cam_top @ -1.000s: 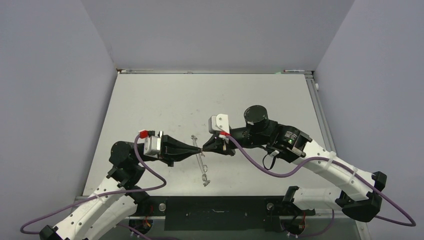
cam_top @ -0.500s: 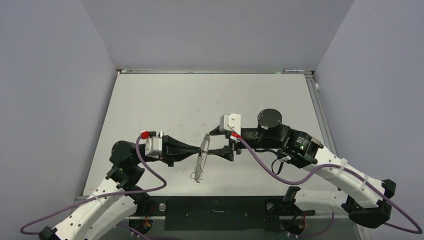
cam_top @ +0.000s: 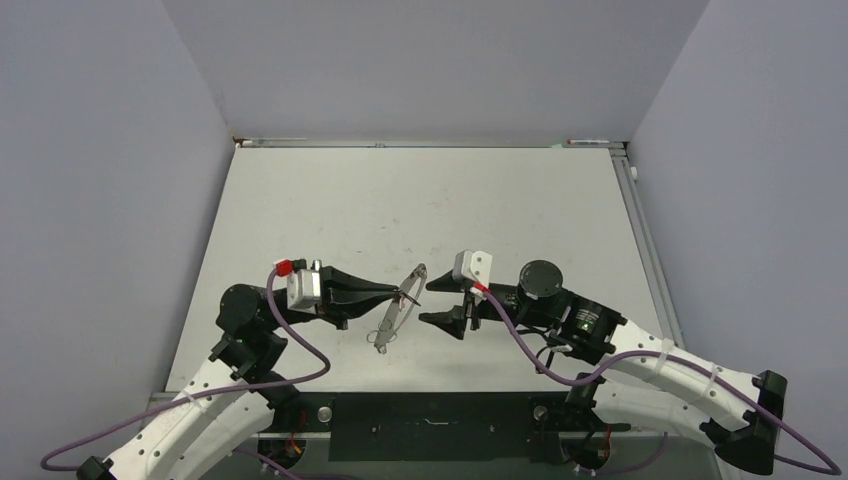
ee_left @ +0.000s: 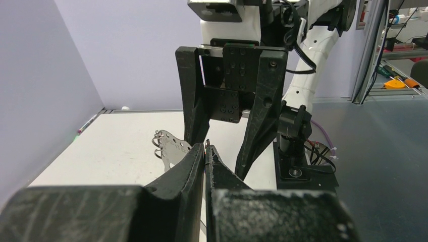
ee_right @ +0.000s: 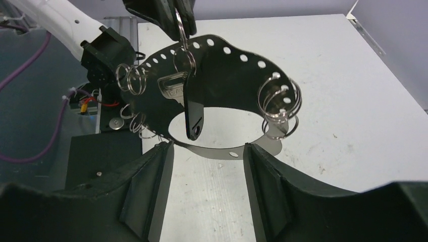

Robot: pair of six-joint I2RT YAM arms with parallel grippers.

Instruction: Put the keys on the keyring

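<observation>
The keyring (ee_right: 242, 58), a flat silver oval hoop with punched holes and small loops (ee_right: 280, 103) along its rim, hangs tilted above the table. My left gripper (cam_top: 408, 293) is shut on one small loop at the hoop's top edge. The same pinch shows in the left wrist view, with the right gripper beside the hoop (ee_left: 171, 148). A key (ee_right: 191, 108) with a silver blade and a black head dangles from a loop on the hoop. My right gripper (ee_right: 208, 147) stands open just short of the hoop's lower rim, holding nothing. From above, the right gripper (cam_top: 425, 302) faces the keyring (cam_top: 393, 318).
The white table (cam_top: 330, 210) is bounded by purple-grey walls left and right and a metal rail (cam_top: 430, 144) at the back. A black base plate (cam_top: 430, 412) lies along the near edge between the arm bases. Purple cables trail from both wrists.
My right gripper has opened, let go and pulled back to the right. The keyring has swung from edge-on to tilted, still held by the left gripper.
</observation>
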